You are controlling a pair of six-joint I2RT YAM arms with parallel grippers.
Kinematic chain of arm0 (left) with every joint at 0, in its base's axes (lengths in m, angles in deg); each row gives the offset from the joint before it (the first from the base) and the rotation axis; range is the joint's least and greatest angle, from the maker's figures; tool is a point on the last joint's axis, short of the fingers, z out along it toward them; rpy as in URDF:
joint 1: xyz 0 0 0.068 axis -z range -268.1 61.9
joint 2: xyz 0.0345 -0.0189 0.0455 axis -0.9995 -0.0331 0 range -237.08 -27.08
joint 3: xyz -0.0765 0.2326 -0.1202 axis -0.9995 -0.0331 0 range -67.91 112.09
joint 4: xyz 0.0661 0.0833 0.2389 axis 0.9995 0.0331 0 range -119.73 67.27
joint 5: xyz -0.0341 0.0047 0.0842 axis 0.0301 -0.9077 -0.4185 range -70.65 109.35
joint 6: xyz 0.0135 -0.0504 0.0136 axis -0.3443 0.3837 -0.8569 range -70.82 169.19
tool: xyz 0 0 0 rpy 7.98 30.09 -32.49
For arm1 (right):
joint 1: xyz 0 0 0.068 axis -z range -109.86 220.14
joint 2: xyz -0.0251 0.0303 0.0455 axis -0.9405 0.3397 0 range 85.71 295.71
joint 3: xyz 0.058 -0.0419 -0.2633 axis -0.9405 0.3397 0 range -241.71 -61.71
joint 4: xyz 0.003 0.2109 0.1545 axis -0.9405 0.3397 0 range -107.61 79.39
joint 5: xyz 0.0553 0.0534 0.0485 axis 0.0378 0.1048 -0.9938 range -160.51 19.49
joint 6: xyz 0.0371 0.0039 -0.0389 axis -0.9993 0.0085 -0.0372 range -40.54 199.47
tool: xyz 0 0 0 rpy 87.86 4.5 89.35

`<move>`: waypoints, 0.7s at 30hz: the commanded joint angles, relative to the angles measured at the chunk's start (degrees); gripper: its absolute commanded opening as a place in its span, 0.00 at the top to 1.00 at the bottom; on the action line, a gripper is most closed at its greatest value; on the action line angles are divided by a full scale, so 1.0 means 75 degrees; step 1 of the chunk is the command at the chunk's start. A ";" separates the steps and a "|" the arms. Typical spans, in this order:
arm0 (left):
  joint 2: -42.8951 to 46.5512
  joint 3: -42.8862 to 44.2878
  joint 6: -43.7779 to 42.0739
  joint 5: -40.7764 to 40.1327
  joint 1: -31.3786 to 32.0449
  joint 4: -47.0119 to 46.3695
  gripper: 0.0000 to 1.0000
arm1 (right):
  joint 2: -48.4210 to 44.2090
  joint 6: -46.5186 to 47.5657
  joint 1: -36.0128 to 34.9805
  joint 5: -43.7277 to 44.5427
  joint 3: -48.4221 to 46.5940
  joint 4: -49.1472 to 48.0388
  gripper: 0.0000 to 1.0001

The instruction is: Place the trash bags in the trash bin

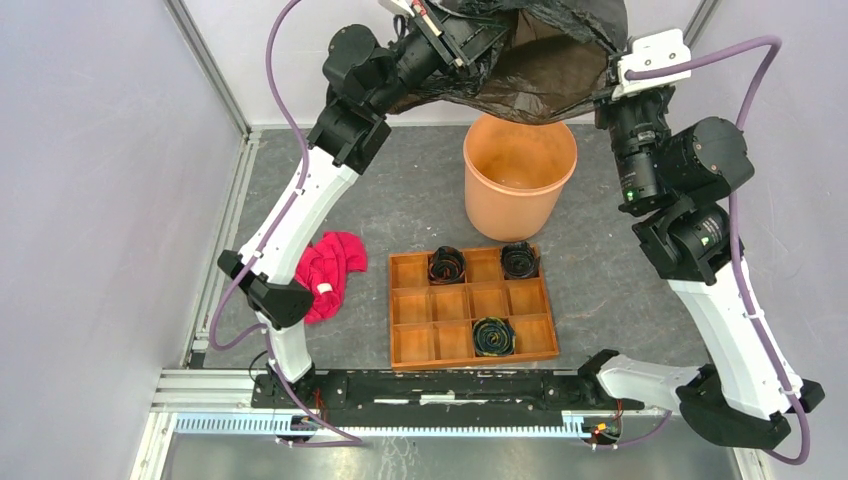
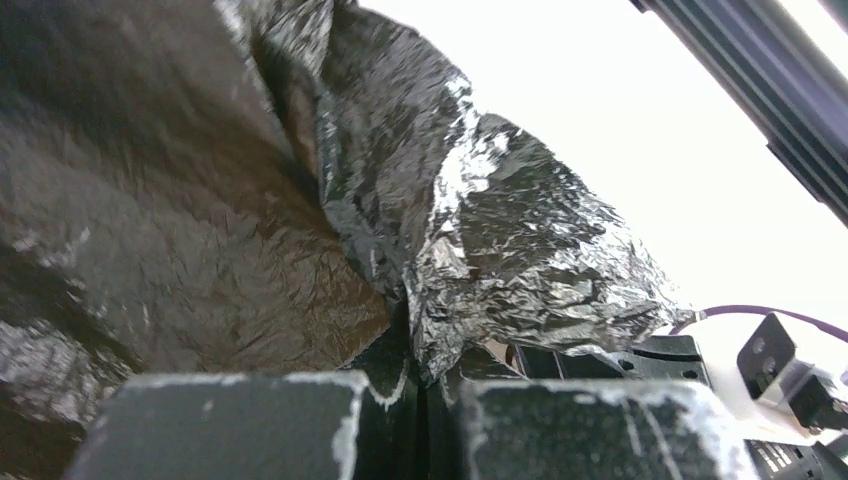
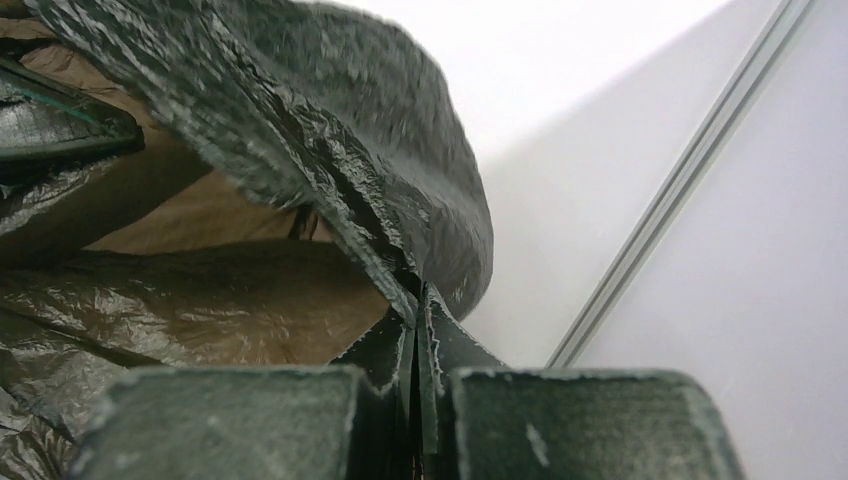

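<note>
Fingers [image 2: 230,425], left and right, tight on trash bag [image 1: 545,80]

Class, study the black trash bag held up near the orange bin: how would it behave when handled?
Probably floppy: the trash bag sags between the left gripper and right gripper rather than holding shape. Likely very light: the film looks thin, see-through brownish. Perhaps slippery, given its glossy sheen.
</note>
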 commanded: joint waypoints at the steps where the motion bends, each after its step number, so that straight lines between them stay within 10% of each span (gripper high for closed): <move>1: 0.0369 0.0030 -0.0450 -0.0197 -0.0083 0.0579 0.98 | -0.0043 -0.0050 0.0027 0.0232 0.0187 0.0234 1.00; 21: -0.0400 -0.0311 -0.0255 0.0143 -0.1017 0.0415 0.98 | 0.0766 -0.0210 0.0041 0.0517 -0.0199 0.0128 1.00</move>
